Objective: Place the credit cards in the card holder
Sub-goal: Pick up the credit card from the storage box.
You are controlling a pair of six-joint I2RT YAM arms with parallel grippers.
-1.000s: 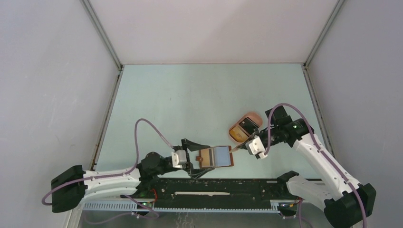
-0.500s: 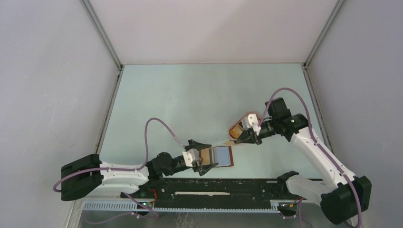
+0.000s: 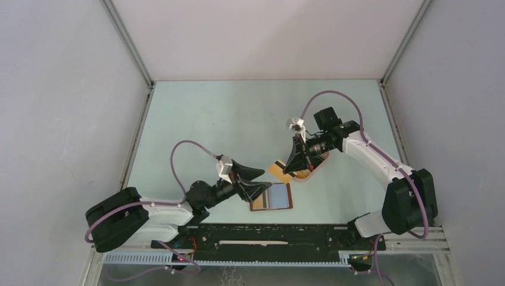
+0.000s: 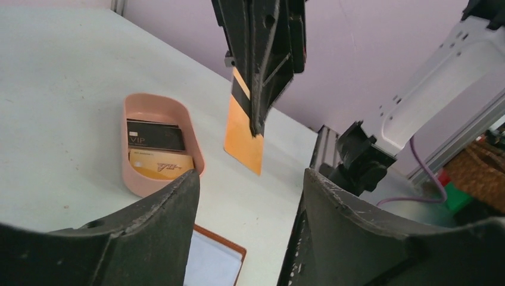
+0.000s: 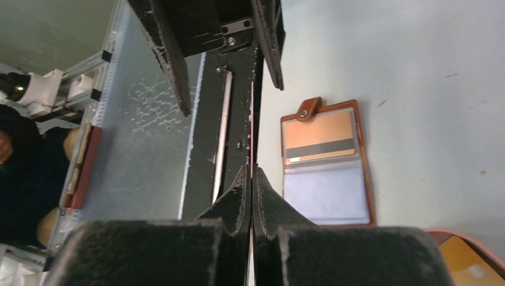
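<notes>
The card holder [image 3: 287,205] lies open on the table near the front edge, a light blue card [image 5: 324,193] in its lower pocket and a tan striped card [image 5: 318,143] in the upper one. My right gripper [image 3: 293,164] hangs just behind it, shut on an orange card [image 4: 243,138] that points left and shows edge-on between its fingers [image 5: 262,193]. My left gripper [image 3: 253,180] is raised and tilted over the holder's left part, open with nothing between its fingers [image 4: 149,232]. A black card [image 4: 153,136] and a gold card [image 4: 161,165] lie in the pink tray [image 4: 198,156].
The pink oval tray [image 3: 314,171] sits right of the held card, mostly hidden under the right arm in the top view. The black rail [image 3: 268,233] of the arm bases runs close in front of the card holder [image 5: 364,164]. Grey walls enclose the table.
My right gripper carried the orange card up and back from the holder's right edge, turning its flat face up. My left gripper moved back from the holder's left side, and its jaws narrowed slightly.
</notes>
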